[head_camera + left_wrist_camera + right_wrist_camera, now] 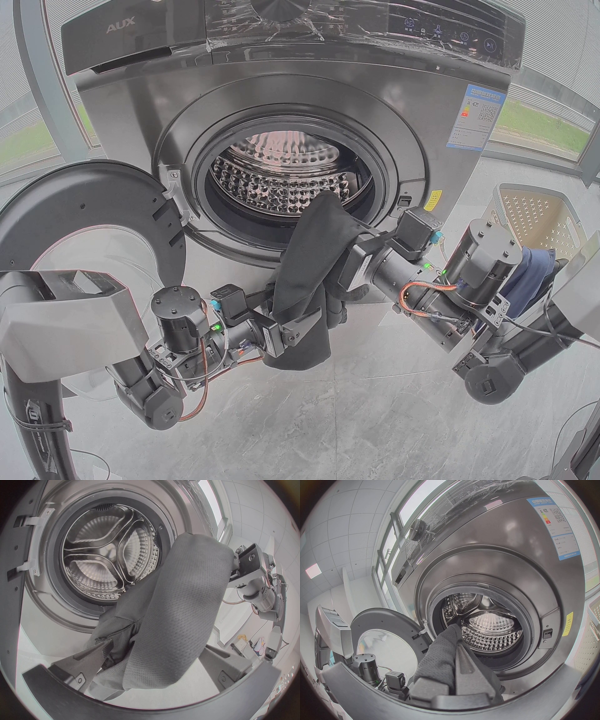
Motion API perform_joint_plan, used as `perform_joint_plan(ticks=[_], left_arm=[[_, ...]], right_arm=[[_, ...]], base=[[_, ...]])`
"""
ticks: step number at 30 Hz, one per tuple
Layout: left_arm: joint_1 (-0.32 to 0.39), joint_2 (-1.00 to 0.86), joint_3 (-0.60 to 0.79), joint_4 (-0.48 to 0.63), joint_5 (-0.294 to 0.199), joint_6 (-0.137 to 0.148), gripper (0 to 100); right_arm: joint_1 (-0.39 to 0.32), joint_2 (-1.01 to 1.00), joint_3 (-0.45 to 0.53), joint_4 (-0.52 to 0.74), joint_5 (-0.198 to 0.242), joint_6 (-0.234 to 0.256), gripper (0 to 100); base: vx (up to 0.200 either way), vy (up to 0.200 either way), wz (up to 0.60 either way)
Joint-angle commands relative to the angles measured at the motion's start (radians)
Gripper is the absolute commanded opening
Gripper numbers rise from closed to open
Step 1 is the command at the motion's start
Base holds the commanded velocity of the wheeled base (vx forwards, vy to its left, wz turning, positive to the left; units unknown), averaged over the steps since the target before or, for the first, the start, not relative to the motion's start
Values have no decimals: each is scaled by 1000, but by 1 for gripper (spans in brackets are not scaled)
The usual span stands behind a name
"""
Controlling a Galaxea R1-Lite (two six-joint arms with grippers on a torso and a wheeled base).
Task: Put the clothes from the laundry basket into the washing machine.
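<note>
The black garment hangs in the air just outside the washing machine, its top edge level with the lower right part of the port rim and its tail drooping toward the floor. None of it looks to be past the rim yet.

The right gripper carries the upper end. In its wrist view the cloth is bunched over and around the fingers, which appear clamped on it. The left gripper sits lower, at the hanging part. Its fingers stand wide apart with the fabric draped between them, one touching the cloth, and they do not seem to pinch it.

The drum is bare metal where it can be seen, and the door is swung fully open at the machine's left.

The laundry basket stands on the floor at the machine's right corner, with a blue garment in it behind the right arm.

My judgement is that the task is at an early stage. This first piece is lifted to the port but not loaded, and at least the blue one is left.
</note>
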Motion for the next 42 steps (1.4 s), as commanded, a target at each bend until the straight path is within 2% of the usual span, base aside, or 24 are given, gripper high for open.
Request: perform_joint_plan(ticks=[1,2,4,17,22,27,29,33,39,42], left_arm=[[8,29,-20,-1,4,13,100],[9,33,-25,-1,6,21,0],[15,43,-37,-1,7,34,0],[11,30,-45,-1,1,34,0],[11,-60,-14,-1,-1,33,0],[11,-181,58,-1,-11,21,0],[20,-246,109,-1,-34,16,0],[57,-309,118,-1,-67,14,0],[63,-398,123,1,-70,-22,0],[64,-407,121,1,-68,-24,0]], right_arm=[[2,3,0,-2,-1,0,0],[2,3,0,0,0,0,0],[2,4,0,0,0,0,0],[0,7,2,0,0,0,0],[-14,10,18,0,0,0,0],[-18,27,29,-3,0,1,0],[-18,29,44,-3,0,0,0],[-23,29,60,-3,0,0,0],[-41,24,66,-3,0,0,0],[-52,21,66,-3,-1,0,0]], base=[[0,0,0],[0,0,0],[0,0,0],[0,0,0],[0,0,0],[0,0,0],[0,0,0],[0,0,0],[0,0,0],[0,0,0]])
